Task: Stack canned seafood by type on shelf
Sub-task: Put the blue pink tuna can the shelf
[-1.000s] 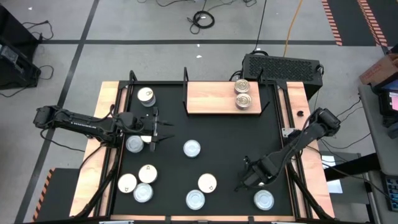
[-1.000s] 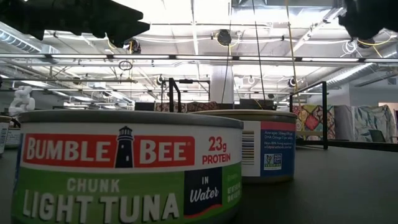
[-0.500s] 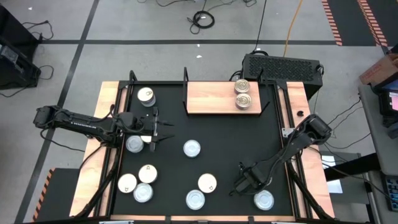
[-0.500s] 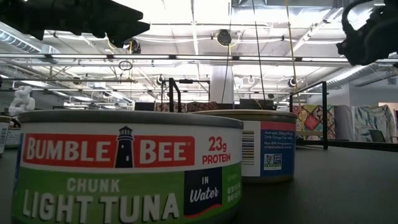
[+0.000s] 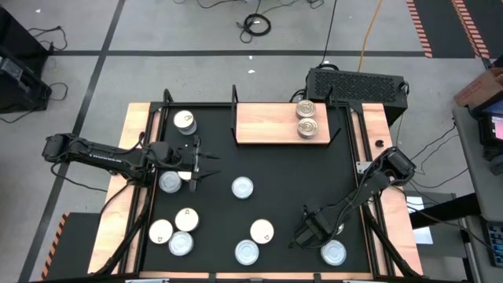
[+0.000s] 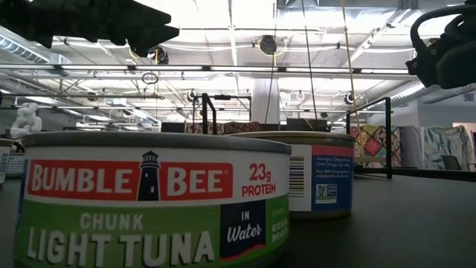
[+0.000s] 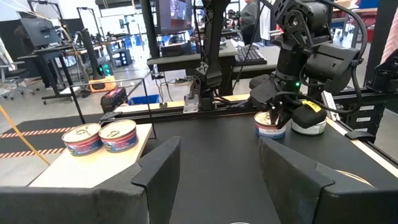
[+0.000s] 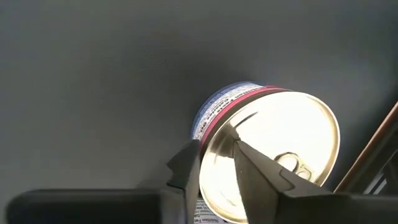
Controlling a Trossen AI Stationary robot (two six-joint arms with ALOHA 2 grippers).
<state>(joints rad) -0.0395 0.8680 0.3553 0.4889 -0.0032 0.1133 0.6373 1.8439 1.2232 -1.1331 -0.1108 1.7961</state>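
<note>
My right gripper is open by a narrow gap. It slants down from the table's right at a cream-topped tin with a pull tab that stands on the black mat. In the right wrist view the gripper straddles this tin's rim. My left gripper is open and waits at the table's left beside a silver-topped tin. The light-wood shelf holds two gold-topped tins side by side. My right gripper has one fingertip over the tin's outer wall and the other over its top, near the rim. I cannot tell whether either fingertip touches the tin. The tin stands flat on the mat.
Several more tins stand on the mat: one cream at the far left, one silver in the middle, three at the near left, and two silver near the front edge. Black posts stand at the shelf's edges.
My right gripper has moved toward the table's left and near edge and has come down toward the cream-topped tin, mostly in the first half second. No tin has moved.
</note>
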